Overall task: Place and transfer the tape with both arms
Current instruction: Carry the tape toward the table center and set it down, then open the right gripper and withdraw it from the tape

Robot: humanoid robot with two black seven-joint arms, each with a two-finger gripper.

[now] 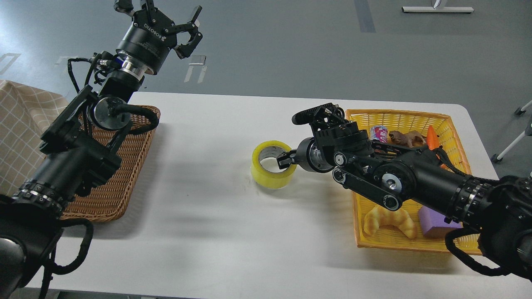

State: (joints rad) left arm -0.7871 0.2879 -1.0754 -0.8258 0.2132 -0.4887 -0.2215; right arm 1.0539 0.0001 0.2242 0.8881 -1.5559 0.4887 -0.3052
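The tape (271, 174), a yellow roll with a grey-white core, stands on the white table (208, 232) near its middle, opening facing up. My right gripper (286, 160) comes in from the right and is shut on the roll's right wall, with one finger inside the core. My left gripper (168, 18) is open and empty, held high beyond the table's far left edge, well away from the tape.
A brown wicker tray (124, 182) lies at the table's left under my left arm. A yellow basket (399, 114) at the right holds a croissant (390, 220), a purple block (434, 222), a small can (379, 133) and small toys. A checked cloth (16, 124) is at far left.
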